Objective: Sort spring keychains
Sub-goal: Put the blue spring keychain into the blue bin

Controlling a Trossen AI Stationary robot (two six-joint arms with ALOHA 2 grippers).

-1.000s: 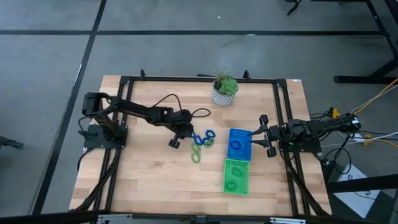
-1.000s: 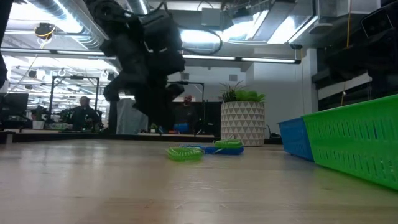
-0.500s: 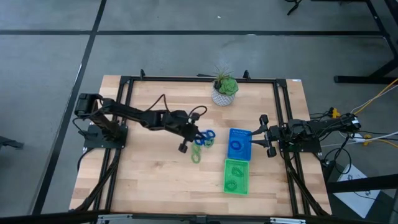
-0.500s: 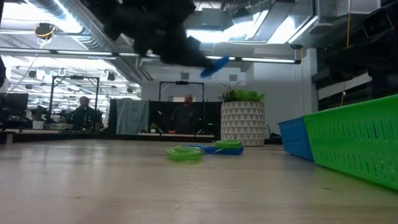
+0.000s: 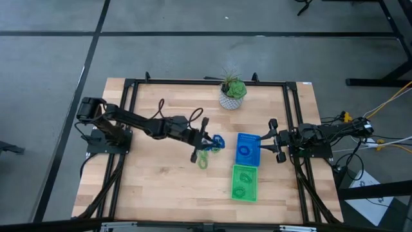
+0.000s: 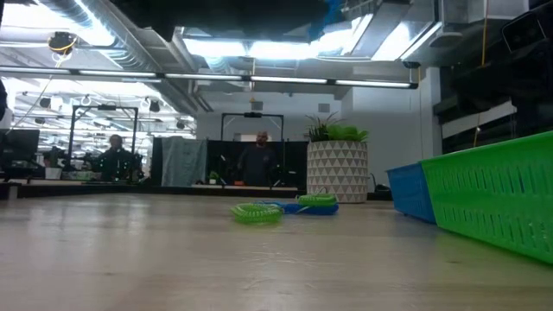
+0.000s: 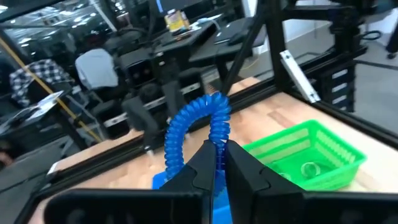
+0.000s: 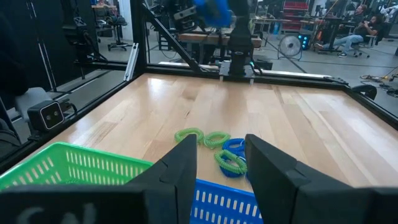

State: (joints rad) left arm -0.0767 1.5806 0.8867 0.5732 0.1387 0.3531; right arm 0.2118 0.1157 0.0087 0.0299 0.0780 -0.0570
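Above the counter's middle, my left tool (image 7: 216, 163) carried a blue coiled plastic spring keychain (image 7: 193, 130).

Its fingers were clamped on the coil, which a second earlier was barely off the wooden counter (image 5: 154, 187) and had now swung toward the blue rectangular tray (image 5: 247, 149). Remaining green and blue coils (image 5: 207, 153) lay between. My right tool (image 5: 275, 141) waited, fingers apart, beside the trays.

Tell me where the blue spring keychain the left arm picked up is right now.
The blue spring keychain is pinched in the left hand, lifted above mid-table over the loose keychains, just left of the blue tray in the high view.
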